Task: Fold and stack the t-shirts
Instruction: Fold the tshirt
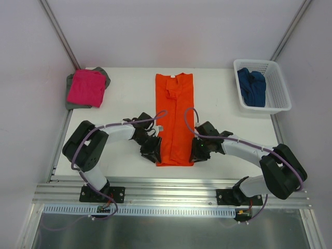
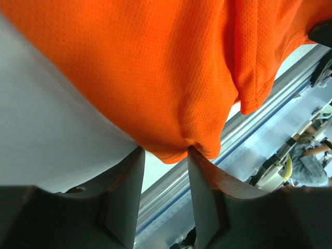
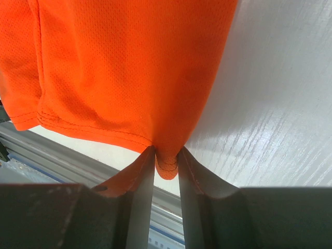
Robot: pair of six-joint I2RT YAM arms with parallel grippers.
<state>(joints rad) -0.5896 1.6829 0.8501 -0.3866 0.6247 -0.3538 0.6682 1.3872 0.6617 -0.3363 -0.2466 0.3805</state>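
Observation:
The orange t-shirt (image 1: 175,119) lies in the middle of the white table (image 1: 124,98), folded lengthwise into a narrow strip with its collar at the far end. At its near left corner my left gripper (image 1: 154,153) is closing on a bunched bit of hem (image 2: 176,148). At the near right corner my right gripper (image 1: 196,153) pinches the hem corner (image 3: 167,163) between its fingertips. A folded pink t-shirt (image 1: 85,87) rests on a grey t-shirt (image 1: 70,98) at the far left. The dark blue t-shirt (image 1: 251,87) sits crumpled in the basket.
The white lattice basket (image 1: 282,93) stands at the far right corner. An aluminium rail (image 1: 171,184) runs along the table's near edge just in front of both grippers. Slanted frame posts (image 1: 62,36) rise at the far corners.

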